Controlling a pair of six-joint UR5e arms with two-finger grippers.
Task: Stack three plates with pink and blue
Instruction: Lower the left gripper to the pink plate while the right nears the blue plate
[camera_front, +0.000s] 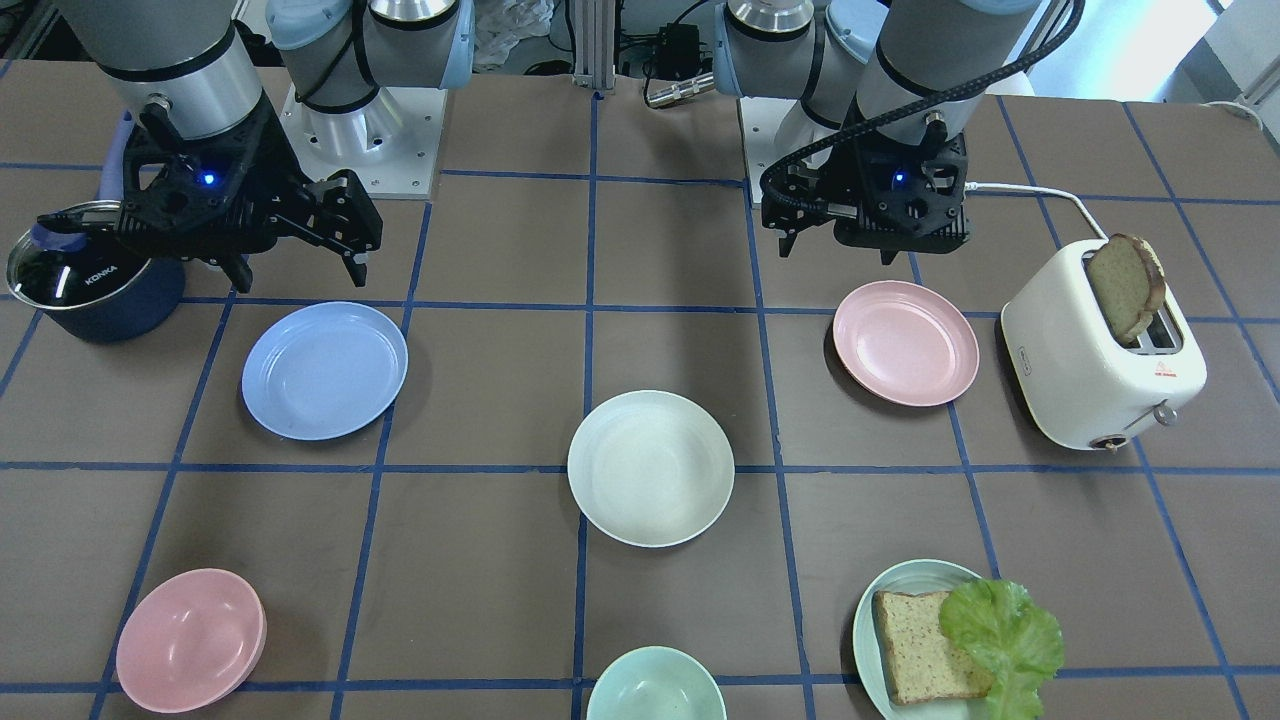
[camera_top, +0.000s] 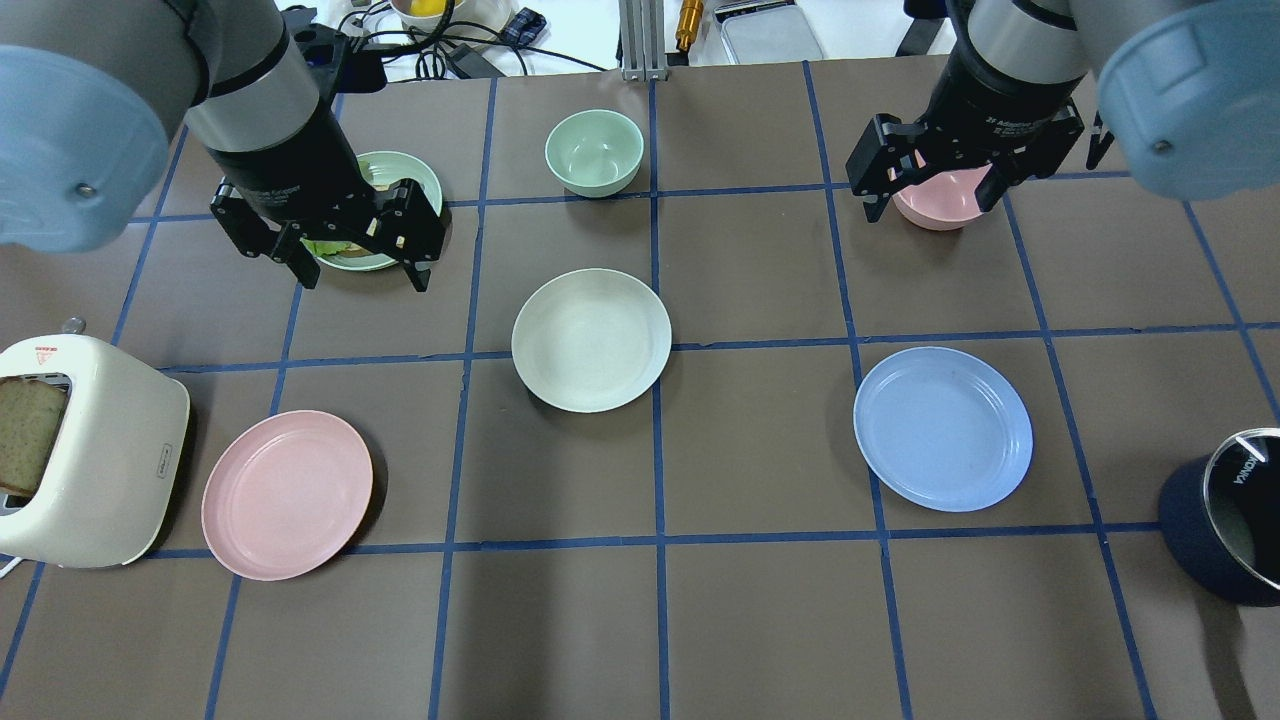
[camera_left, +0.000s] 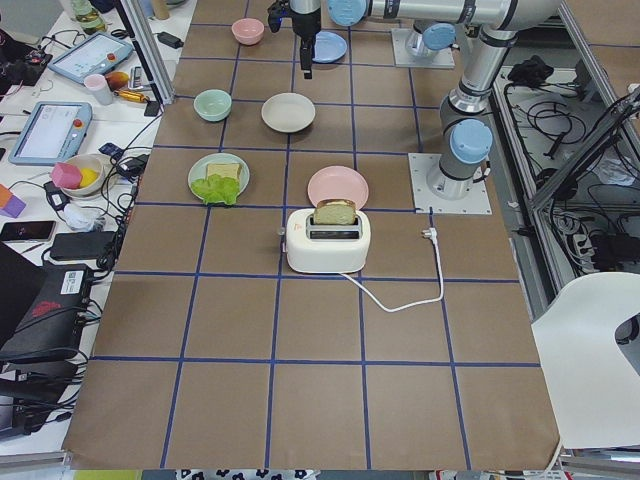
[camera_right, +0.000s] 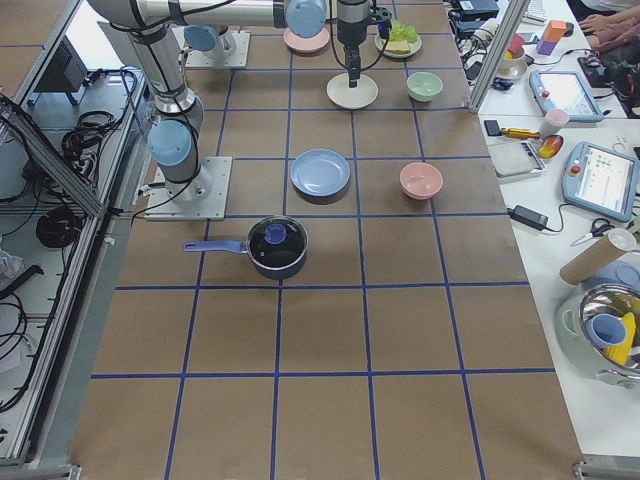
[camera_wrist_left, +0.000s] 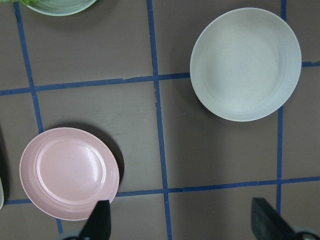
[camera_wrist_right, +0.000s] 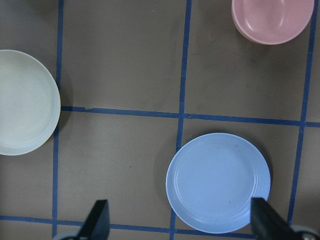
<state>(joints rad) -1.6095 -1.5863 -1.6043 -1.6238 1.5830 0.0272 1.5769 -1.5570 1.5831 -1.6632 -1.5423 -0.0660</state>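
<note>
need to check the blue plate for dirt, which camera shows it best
The right wrist-mounted view: the blue plate is whole, large, seen from straight above, rim rings clear. Overhead exterior and front-facing show it whole but smaller; exterior right shows it small, exterior left tiny and partly hidden.

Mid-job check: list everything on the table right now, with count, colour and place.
pink plate: one, pale pink, robot's left, near side
blue plate: one, light blue, robot's right
white plate: one, cream, centre
pink bowl: one, pink, far right
mint bowl: one, mint, far centre
mint plate: one, far left, holding bread and lettuce
toaster: one, white, left end, slice sticking up
pot: one, dark blue, lidded, near right
table: one, brown, blue grid
left claw: open, above bare table between pink and white plates
right claw: open, above blue plate's edge
</note>
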